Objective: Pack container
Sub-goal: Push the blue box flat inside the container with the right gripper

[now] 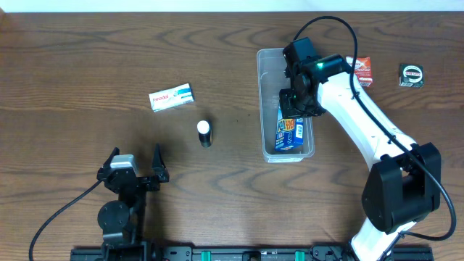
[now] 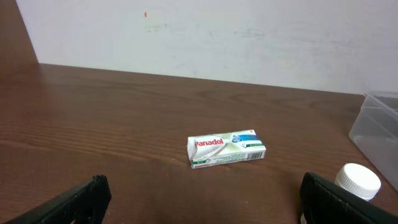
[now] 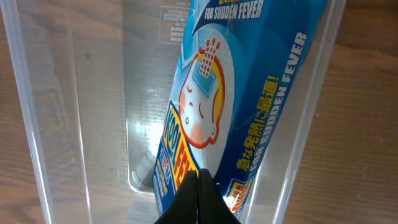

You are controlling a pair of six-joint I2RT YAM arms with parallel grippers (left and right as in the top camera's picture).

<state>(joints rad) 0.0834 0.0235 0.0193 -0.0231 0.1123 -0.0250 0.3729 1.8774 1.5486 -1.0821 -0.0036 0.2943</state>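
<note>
Container [image 1: 262,109], right of centre toward the far edge with box [image 1: 290,132] inside, is judged light, stiff, slick, best gripped at the rim; right gripper [image 3: 199,183] is pinched closed above it, left gripper [image 2: 204,194] spread wide.

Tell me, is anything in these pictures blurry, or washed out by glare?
Overhead: evenly lit and sharp, the table showing its grain, with little shadow. Left wrist: the Panadol box is crisp, while the jaws of the left gripper in the bottom corners look soft. Right wrist: white glare streaks the clear container, yet the print on the blue box stays readable.
</note>
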